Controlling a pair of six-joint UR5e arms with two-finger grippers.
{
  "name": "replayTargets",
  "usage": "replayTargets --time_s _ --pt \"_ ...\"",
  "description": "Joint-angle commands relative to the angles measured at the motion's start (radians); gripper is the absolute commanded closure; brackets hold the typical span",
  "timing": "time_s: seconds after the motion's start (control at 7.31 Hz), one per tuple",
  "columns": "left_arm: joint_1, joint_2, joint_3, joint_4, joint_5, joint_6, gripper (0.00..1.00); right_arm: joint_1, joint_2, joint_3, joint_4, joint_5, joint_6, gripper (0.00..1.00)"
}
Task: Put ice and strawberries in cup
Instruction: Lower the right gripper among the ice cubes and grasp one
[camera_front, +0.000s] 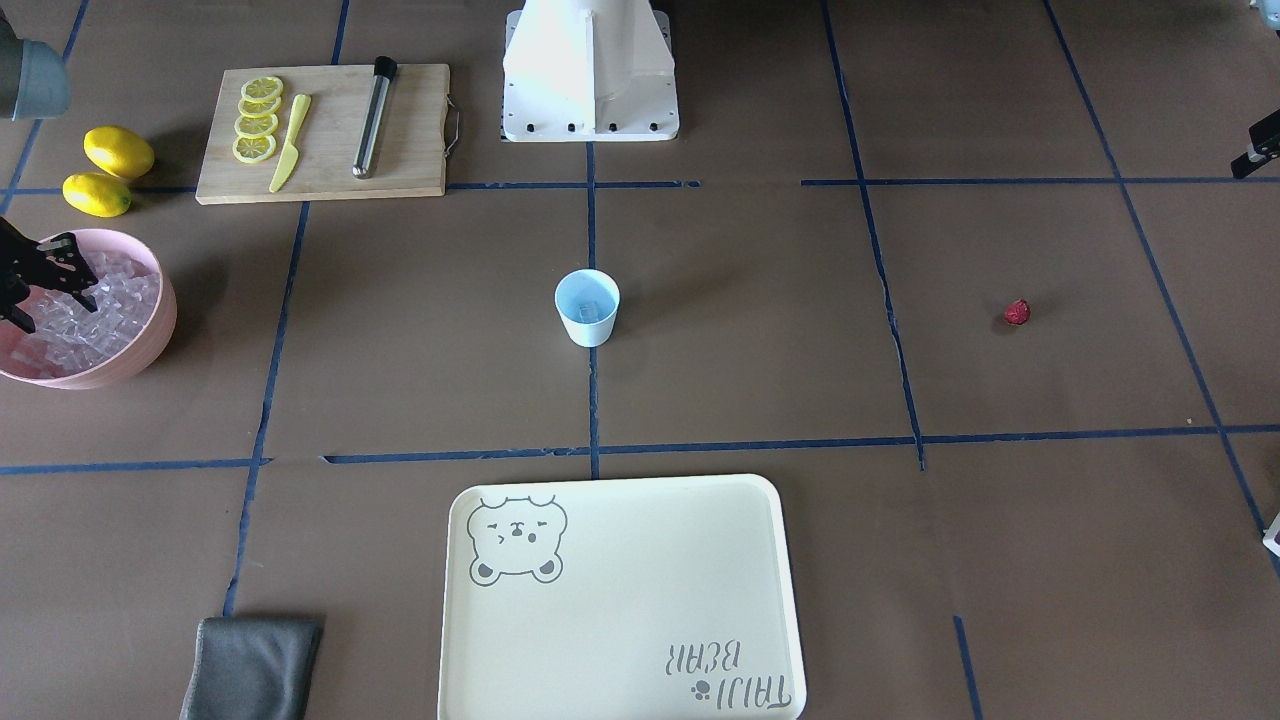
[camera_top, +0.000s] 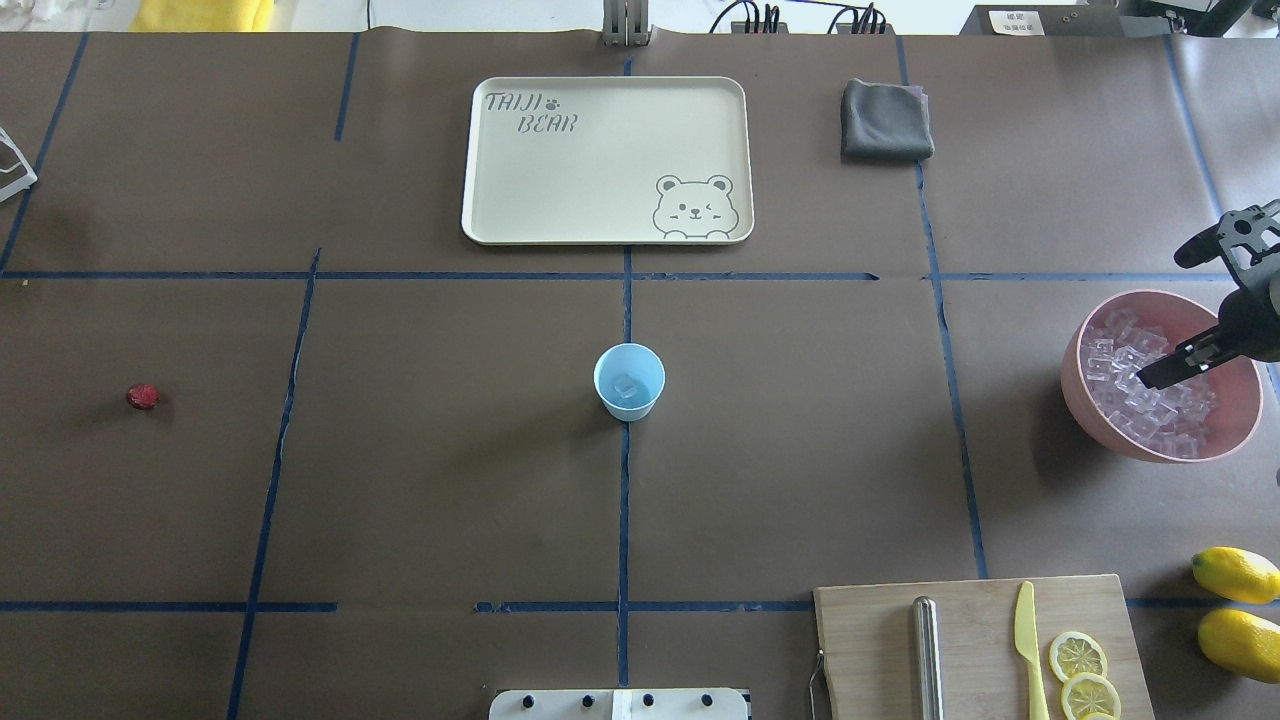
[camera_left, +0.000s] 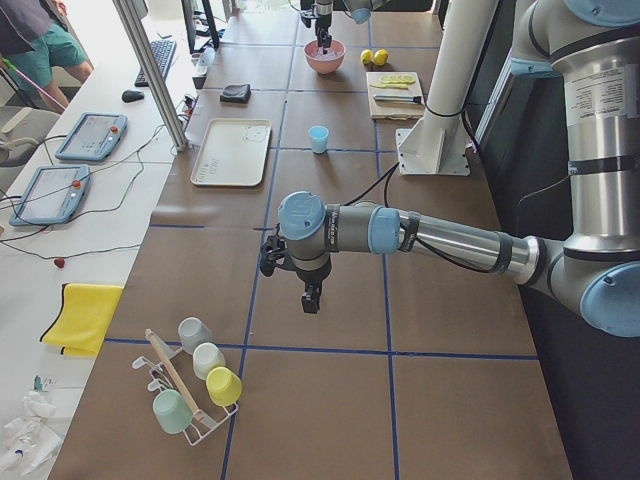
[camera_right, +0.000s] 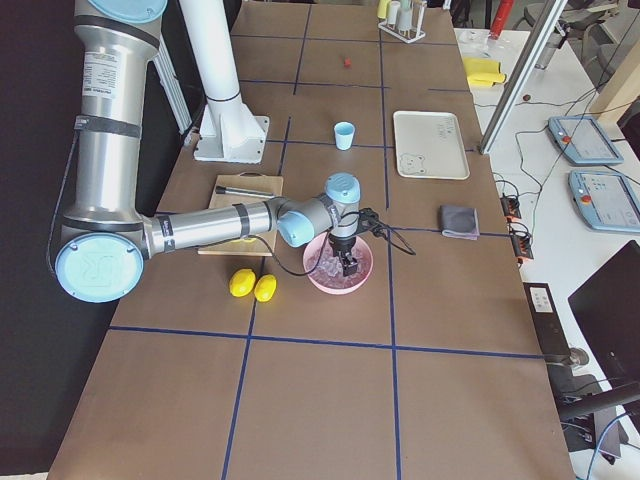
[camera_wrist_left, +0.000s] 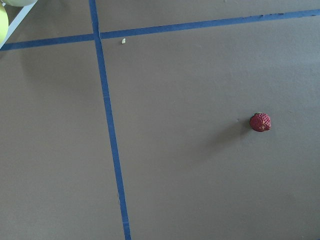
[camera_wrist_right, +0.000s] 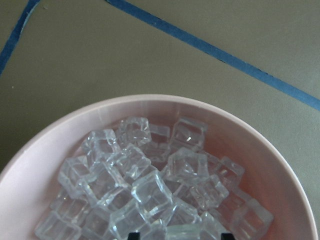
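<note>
The pale blue cup (camera_top: 629, 381) stands at the table's middle with one ice cube (camera_top: 628, 386) inside. More ice (camera_wrist_right: 150, 190) fills the pink bowl (camera_top: 1090, 415). My right gripper (camera_top: 1163, 320) hangs open just over that ice, its fingertips (camera_wrist_right: 132, 235) straddling the cubes at the wrist view's bottom edge and holding nothing. The strawberry (camera_top: 143, 396) lies alone on the far left of the table, and shows in the left wrist view as a strawberry (camera_wrist_left: 260, 122) on bare mat. My left gripper (camera_left: 310, 295) hovers above the table; I cannot tell whether it is open.
A cutting board (camera_top: 980, 600) with lemon slices (camera_top: 1078, 655), a yellow knife (camera_top: 1028, 640) and a metal rod (camera_top: 927, 655) lies near the robot's base. Two lemons (camera_top: 1237, 573) sit beside it. A cream tray (camera_top: 600, 215) and a grey cloth (camera_top: 885, 120) are across the table. A cup rack (camera_left: 190, 385) stands at the left end.
</note>
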Motion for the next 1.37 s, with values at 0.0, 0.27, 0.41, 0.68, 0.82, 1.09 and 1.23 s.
replayTargets --time_s 0.0,0.27,0.41,0.68,0.82,1.09,1.23 --pt "0.001 0.0 0.0 0.0 0.0 0.0 0.0 -0.001 -0.001 -0.002 0.0 0.0 -0.001 0.98" --pt "0.001 0.0 0.0 0.0 0.0 0.0 0.0 0.0 0.004 -0.001 0.0 0.002 -0.004 0.98" --pt "0.001 0.0 -0.001 0.0 0.0 0.0 0.0 0.003 0.007 0.01 0.0 0.006 -0.004 0.98" --pt "0.001 0.0 -0.001 0.0 0.0 0.0 0.0 0.08 0.012 0.05 0.0 0.011 -0.004 0.97" --pt "0.001 0.0 -0.002 0.0 0.0 0.0 0.0 0.11 0.016 0.087 -0.026 0.016 0.011 0.99" --pt "0.001 0.0 -0.002 0.0 0.0 0.0 0.0 0.126 0.149 0.153 -0.249 0.014 0.139 1.0" --pt "0.001 0.0 -0.002 0.0 0.0 0.0 0.0 0.118 0.223 0.151 -0.282 0.016 0.255 1.0"
